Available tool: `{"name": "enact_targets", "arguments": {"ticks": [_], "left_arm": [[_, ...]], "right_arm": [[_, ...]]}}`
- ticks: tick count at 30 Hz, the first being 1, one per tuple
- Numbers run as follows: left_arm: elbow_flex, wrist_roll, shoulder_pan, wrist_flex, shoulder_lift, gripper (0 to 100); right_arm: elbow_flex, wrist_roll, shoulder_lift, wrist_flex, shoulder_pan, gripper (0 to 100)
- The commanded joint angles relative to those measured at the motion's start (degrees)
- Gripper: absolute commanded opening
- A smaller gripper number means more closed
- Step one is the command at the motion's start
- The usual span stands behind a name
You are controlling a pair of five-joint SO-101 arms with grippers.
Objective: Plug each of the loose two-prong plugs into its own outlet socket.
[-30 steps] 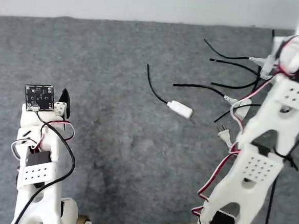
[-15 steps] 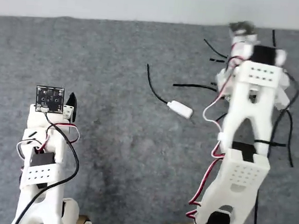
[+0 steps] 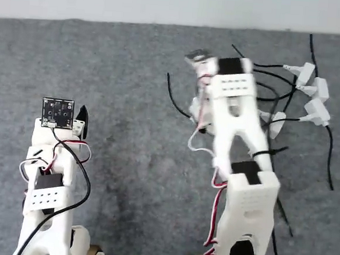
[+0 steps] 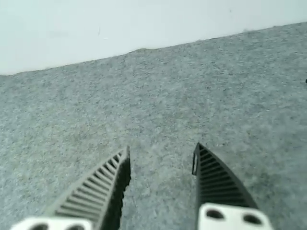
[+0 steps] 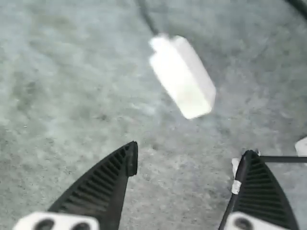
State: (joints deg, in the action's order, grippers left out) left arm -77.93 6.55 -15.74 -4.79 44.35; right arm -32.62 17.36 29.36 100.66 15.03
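Socket (image 5: pixel 182 76) is lying near the middle of the tabletop (image 3: pixel 122 54), a little toward the far edge, its black cord (image 3: pixel 172 95) running off toward that edge. I am taking the white block for a socket, since its mating face is not showing.

Right gripper (image 5: pixel 190 151) is hanging just above and short of it, fingers spread wide and gripping nothing.

Left gripper (image 4: pixel 161 149) is sitting over bare grey felt near the left edge, fingers parted, also empty.

Plugs (image 3: pixel 312 91) are lying in a loose bunch toward the far right corner, their cords crossing.

Handling, as a judgement:
- The socket is looking light, hard and smooth-sided, so it may be skating under a glancing touch.
- The body is rigid and will be taking a firm pinch, while the cord is thin and springy and will likely be tugging or twisting the block once lifted.
- The best hold is across the two long sides at mid-body, with the cord end and the opposite face staying free
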Motion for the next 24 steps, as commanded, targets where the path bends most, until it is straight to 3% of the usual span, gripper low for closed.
{"name": "enact_targets", "arguments": {"ticks": [1,10,14,19,24], "left_arm": [[0.8,0.8,0.4,1.6,1.1,20],[0.8,0.8,0.4,1.7,1.1,20],[0.8,0.8,0.4,1.7,1.1,20],[0.8,0.8,0.4,1.7,1.1,20],[0.8,0.8,0.4,1.6,1.1,20]], "right_arm": [[-0.7,-0.4,-7.1,2.2,0.7,31.4],[1.6,0.2,-33.5,2.2,2.2,31.4],[9.1,6.7,-45.8,2.3,2.2,31.5],[29.7,17.8,-58.4,0.9,2.4,31.5],[56.2,27.7,-65.5,-12.9,2.5,31.5]]}}
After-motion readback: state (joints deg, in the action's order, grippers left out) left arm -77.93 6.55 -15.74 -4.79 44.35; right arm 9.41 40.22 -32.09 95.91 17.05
